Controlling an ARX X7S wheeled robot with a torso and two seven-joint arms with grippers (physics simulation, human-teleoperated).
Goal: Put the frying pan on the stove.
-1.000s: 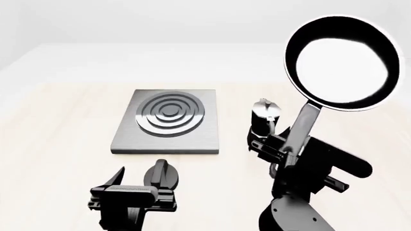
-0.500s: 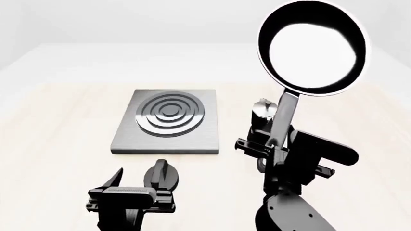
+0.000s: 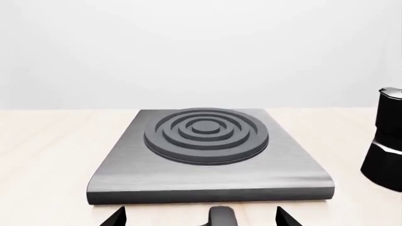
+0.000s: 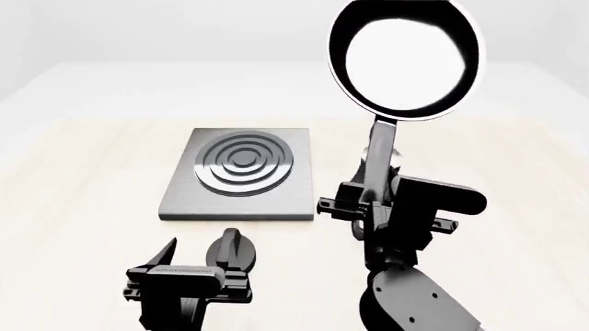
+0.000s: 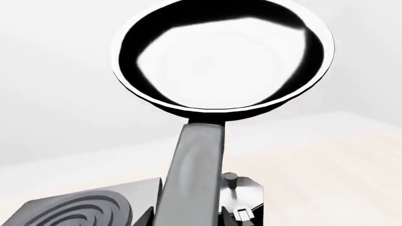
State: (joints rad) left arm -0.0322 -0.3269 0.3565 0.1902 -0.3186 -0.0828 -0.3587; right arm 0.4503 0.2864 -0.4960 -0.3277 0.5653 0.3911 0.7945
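The glossy black frying pan (image 4: 405,58) hangs high in the air, right of the stove and well above the table, its bowl tilted toward me. Its long grey handle (image 4: 382,155) runs down into my right gripper (image 4: 373,203), which is shut on it. In the right wrist view the frying pan (image 5: 223,56) fills the upper part, and the handle (image 5: 195,174) sits between the jaws of my right gripper (image 5: 188,217). The stove (image 4: 241,172), a dark grey slab with raised rings, lies flat on the table, left of the pan. My left gripper (image 4: 189,272) hovers open in front of the stove (image 3: 207,155).
A small black knob (image 4: 234,249) lies just beyond the left gripper, between it and the stove's near edge. A black moka pot (image 3: 386,141) with a silver lid stands right of the stove, mostly hidden behind the pan handle in the head view. Light wooden table (image 4: 83,179) all around.
My right arm has carried the frying pan leftward, closer to the stove, still raised. The left arm, stove and knob have not moved.
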